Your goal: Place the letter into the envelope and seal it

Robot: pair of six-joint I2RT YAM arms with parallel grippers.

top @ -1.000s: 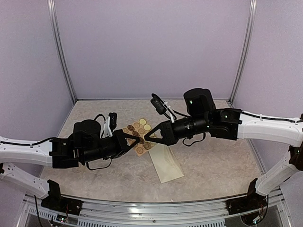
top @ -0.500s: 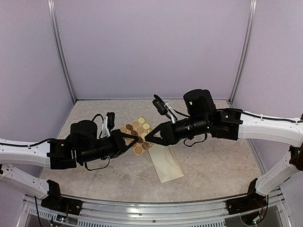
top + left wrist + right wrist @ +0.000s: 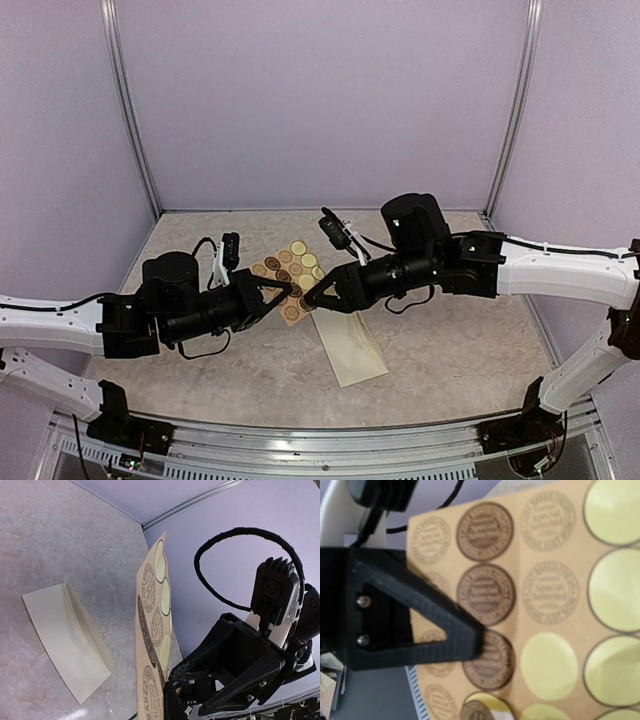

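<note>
At the near edge of the table (image 3: 450,350) ran a metal rail (image 3: 320,445), with both arms reaching inward from its corners. Just beyond it the cream envelope (image 3: 350,348) lay flat on the marbled top, set at a slant, its near short edge well clear of the rail and all its sides free. In the left wrist view a crease ran lengthwise down the envelope, and whether the flap lay fully flat could not be told. Bare tabletop stretched to the right of the envelope as far as the side wall, and more lay open to its near left. Over the envelope's far end the right gripper (image 3: 312,298) pointed left, its tips at the lower edge of a tan sticker sheet (image 3: 290,268); its jaws stood partly open. Just left of the envelope's far end the left gripper (image 3: 287,293) was clamped on that sheet and held it upright off the table, with one of its fingers (image 3: 410,615) pressed on a brown round sticker. Several circles on the sheet were blank yellow. Beyond the sheet, open table ran to the lilac back wall (image 3: 320,100).
</note>
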